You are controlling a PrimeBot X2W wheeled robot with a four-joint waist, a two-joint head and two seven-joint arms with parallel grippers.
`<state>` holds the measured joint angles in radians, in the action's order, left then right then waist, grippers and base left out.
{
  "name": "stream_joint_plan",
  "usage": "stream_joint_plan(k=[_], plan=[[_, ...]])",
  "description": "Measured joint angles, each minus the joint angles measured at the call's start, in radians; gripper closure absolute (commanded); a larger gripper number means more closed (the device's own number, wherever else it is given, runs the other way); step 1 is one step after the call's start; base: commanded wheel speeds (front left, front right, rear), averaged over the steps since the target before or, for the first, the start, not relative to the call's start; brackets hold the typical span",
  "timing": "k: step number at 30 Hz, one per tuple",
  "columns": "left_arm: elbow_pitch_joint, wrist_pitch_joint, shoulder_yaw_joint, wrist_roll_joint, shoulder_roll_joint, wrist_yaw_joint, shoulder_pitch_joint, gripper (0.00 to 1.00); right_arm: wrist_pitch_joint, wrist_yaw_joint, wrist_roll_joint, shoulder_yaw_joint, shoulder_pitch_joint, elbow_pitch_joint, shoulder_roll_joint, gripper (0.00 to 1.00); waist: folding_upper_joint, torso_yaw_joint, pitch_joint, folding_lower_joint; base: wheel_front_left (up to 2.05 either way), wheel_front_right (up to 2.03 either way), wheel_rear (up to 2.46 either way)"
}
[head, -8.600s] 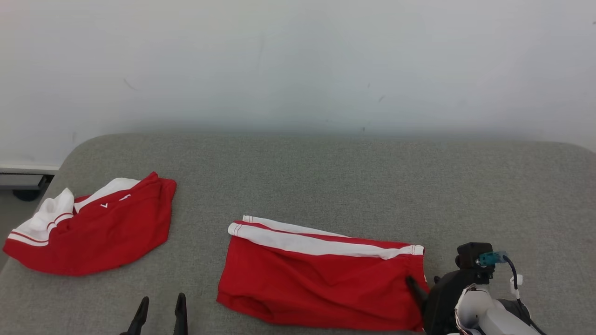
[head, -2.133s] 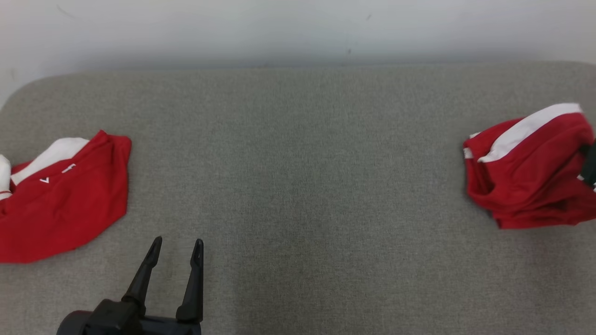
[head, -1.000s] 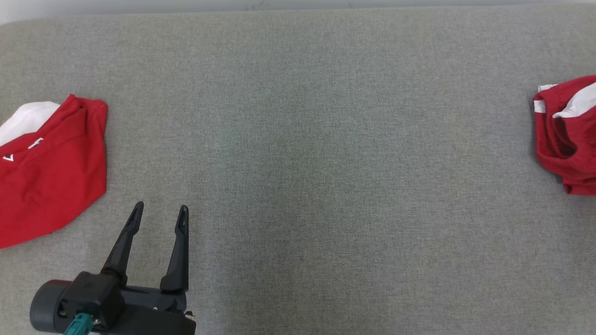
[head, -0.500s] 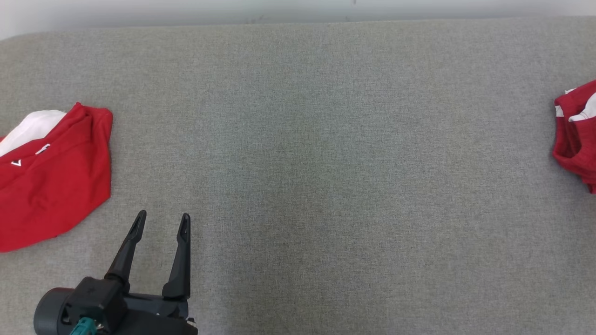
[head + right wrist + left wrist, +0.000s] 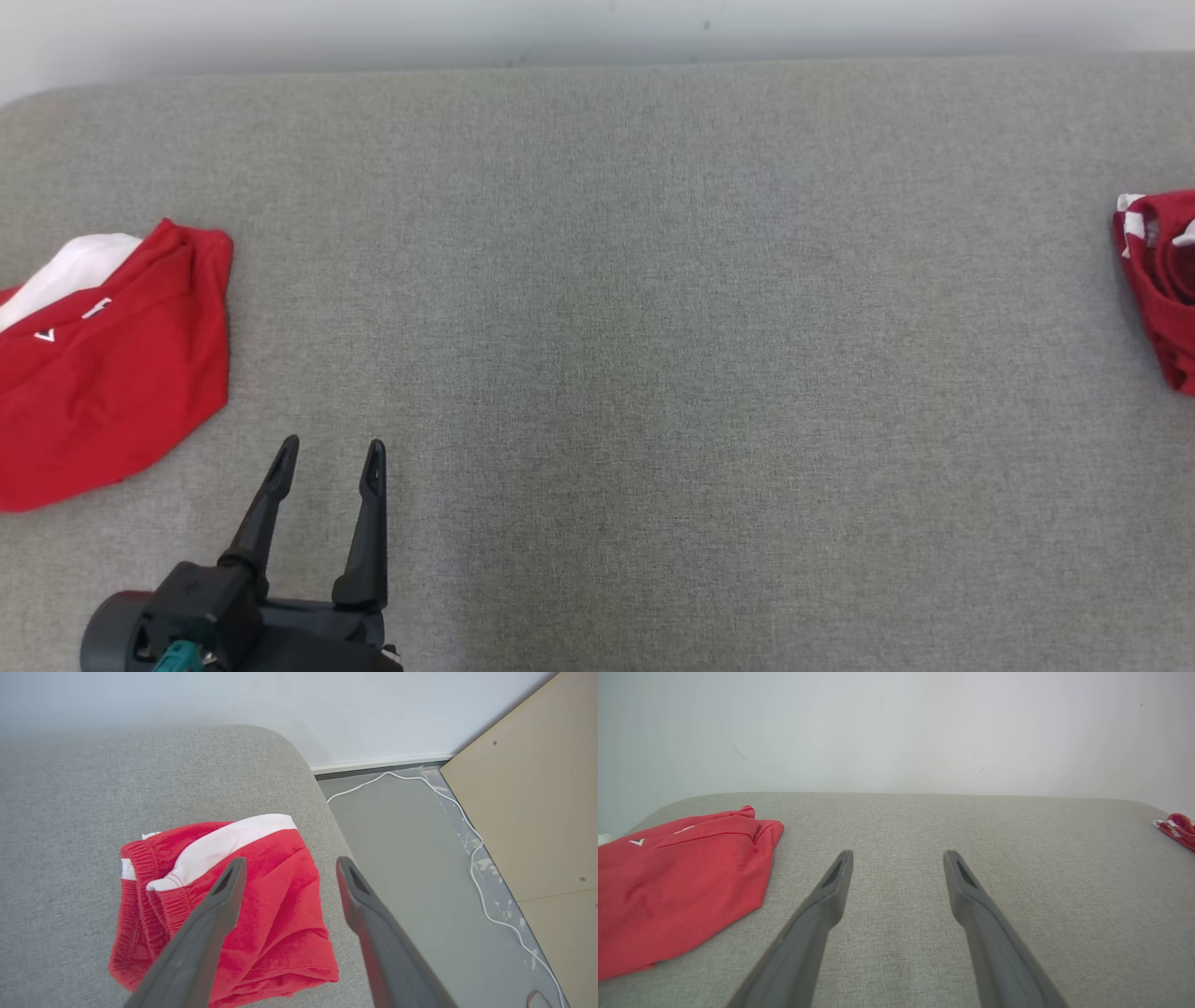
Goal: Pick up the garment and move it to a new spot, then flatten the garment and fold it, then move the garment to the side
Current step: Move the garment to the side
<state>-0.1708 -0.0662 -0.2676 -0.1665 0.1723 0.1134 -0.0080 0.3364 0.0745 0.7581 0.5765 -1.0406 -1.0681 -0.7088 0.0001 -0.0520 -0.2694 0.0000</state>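
The garment (image 5: 280, 905), red shorts with a white stripe, lies bunched and folded at the right end of the grey padded table (image 5: 70, 812), close to its rounded corner. Its left edge (image 5: 1162, 280) shows at the head view's right border, and it appears as a small red strip (image 5: 1178, 828) in the left wrist view. My right gripper (image 5: 290, 862) hovers over it, open, with nothing between its fingers. My left gripper (image 5: 332, 444) rests open and empty near the table's front left, also seen as the left gripper (image 5: 899, 854) in its own wrist view.
A second red and white garment (image 5: 103, 373) lies at the table's left end, beside the left gripper (image 5: 677, 882). Beyond the table's right edge are grey floor (image 5: 411, 849), a white cable (image 5: 472, 858) and a tan wooden panel (image 5: 537, 788).
The right gripper has opened and let go of the garment, which now lies at the table's right end. The head camera has shifted a little. The left gripper stays open.
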Motion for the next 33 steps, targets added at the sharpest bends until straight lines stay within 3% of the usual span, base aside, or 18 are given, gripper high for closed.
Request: stream_joint_plan(k=[15,23,33], plan=[[0.072,-0.024,0.056,-0.046,-0.016,0.001,0.03,0.0,-0.294,-0.145,0.13,-0.083,0.178,0.103,0.178,0.0,0.0,0.014,0.111,-0.0001,0.0,0.0,0.0],[0.119,-0.032,0.06,-0.053,-0.023,0.001,0.048,0.0,-0.449,-0.164,0.156,-0.095,0.285,0.21,0.255,0.0,-0.0001,0.033,0.185,-0.0001,0.0,0.0,0.0],[0.15,-0.033,0.071,-0.056,-0.023,0.002,0.118,0.0,-0.557,-0.168,0.147,-0.079,0.448,0.331,0.274,0.0,-0.0002,0.042,0.279,-0.0002,0.0,0.0,0.0]])
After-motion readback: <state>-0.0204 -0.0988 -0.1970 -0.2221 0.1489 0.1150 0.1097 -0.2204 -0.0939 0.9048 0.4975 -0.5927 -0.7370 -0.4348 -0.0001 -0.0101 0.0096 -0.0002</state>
